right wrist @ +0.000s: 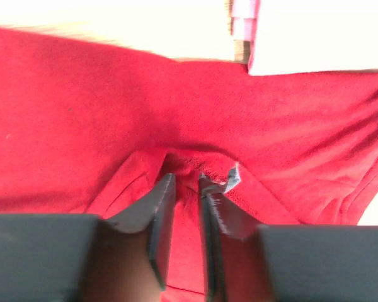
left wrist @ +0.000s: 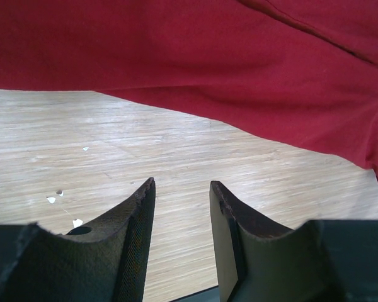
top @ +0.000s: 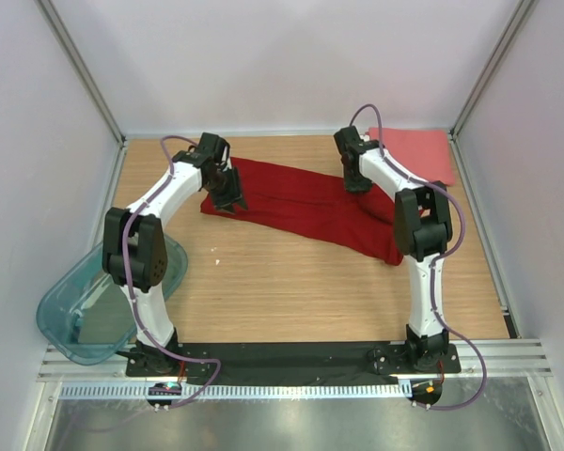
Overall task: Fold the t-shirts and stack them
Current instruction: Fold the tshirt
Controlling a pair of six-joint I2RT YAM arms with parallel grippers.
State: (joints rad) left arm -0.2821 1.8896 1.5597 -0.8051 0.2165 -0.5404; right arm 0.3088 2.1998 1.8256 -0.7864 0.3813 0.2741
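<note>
Roughly across the far half of the table [top: 310,291] lay the dark red shirt [top: 301,202], spread out and slanting toward the right edge. Pink shirt [top: 415,153] sat folded in the far right corner. Left gripper [left wrist: 181,184] hung over bare wood just beside the red shirt's left end, jaws well apart, holding nothing. Right gripper [right wrist: 186,177] sat down on the red cloth near its far edge, jaws parted only narrowly, no hold evident. Teal bin [top: 52,315] hung off the near left edge.

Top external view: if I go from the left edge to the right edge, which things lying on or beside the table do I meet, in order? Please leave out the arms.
teal bin → dark red t-shirt → salmon-pink t-shirt
</note>
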